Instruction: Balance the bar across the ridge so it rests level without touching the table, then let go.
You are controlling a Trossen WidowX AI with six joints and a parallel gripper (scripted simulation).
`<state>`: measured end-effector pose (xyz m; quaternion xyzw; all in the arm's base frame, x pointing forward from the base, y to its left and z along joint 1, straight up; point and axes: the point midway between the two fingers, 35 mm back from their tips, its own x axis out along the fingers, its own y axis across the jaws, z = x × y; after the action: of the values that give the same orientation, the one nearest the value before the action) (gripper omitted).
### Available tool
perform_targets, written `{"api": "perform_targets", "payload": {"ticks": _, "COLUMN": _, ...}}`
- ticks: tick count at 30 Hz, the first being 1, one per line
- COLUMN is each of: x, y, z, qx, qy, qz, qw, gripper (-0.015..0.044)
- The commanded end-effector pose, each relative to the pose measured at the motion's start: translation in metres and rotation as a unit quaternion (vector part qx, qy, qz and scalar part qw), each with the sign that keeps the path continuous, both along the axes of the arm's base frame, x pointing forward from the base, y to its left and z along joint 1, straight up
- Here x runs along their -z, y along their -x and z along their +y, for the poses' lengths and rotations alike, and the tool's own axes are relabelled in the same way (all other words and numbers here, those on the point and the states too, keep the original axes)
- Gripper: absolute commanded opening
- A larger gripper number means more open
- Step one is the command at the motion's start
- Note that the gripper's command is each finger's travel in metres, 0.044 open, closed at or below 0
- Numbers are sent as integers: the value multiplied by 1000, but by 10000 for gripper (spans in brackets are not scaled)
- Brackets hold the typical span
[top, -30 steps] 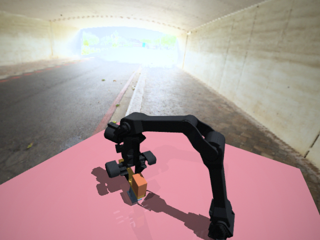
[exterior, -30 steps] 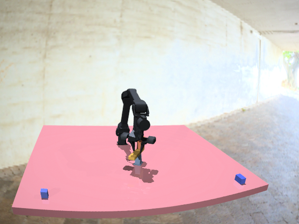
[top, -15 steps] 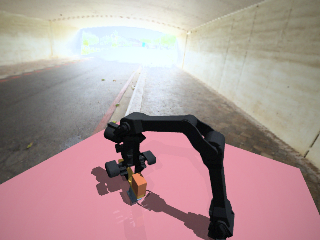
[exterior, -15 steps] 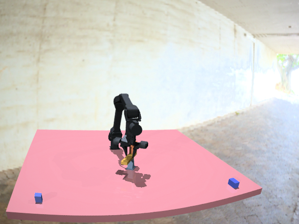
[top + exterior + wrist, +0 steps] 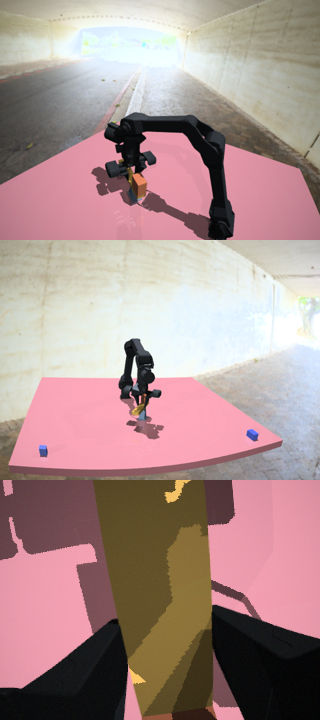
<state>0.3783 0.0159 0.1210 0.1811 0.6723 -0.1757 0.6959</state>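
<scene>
The yellow bar (image 5: 130, 174) (image 5: 137, 410) (image 5: 145, 570) is held above the table, with an orange block (image 5: 139, 185) (image 5: 143, 398) on its end nearer the arm's base. A sliver of that block shows at the bottom of the wrist view. My gripper (image 5: 133, 174) (image 5: 141, 406) (image 5: 166, 623) is shut on the bar, with one finger on each side of it. The small blue-grey ridge (image 5: 131, 196) (image 5: 142, 416) stands on the table under the bar, towards the block end. Whether the bar touches the ridge, and whether it is exactly level, I cannot tell.
The pink table (image 5: 64, 206) (image 5: 77, 441) carries two small blue blocks. One blue block (image 5: 43, 450) is near the front left corner in the exterior view, the other blue block (image 5: 252, 434) near the right edge. The arm's base stands behind the ridge in that view.
</scene>
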Motion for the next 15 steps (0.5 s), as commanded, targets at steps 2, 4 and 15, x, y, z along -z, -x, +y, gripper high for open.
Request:
{"api": "perform_targets", "payload": {"ticks": 2, "x": 3, "y": 0, "z": 0, "qx": -2, "qy": -1, "qz": 1, "qw": 1000, "gripper": 0}}
{"api": "perform_targets", "payload": {"ticks": 4, "x": 3, "y": 0, "z": 0, "qx": -2, "qy": -1, "qz": 1, "qw": 1000, "gripper": 0}}
{"api": "perform_targets", "payload": {"ticks": 15, "x": 4, "y": 0, "z": 0, "qx": -2, "qy": -1, "qz": 1, "qw": 1000, "gripper": 0}}
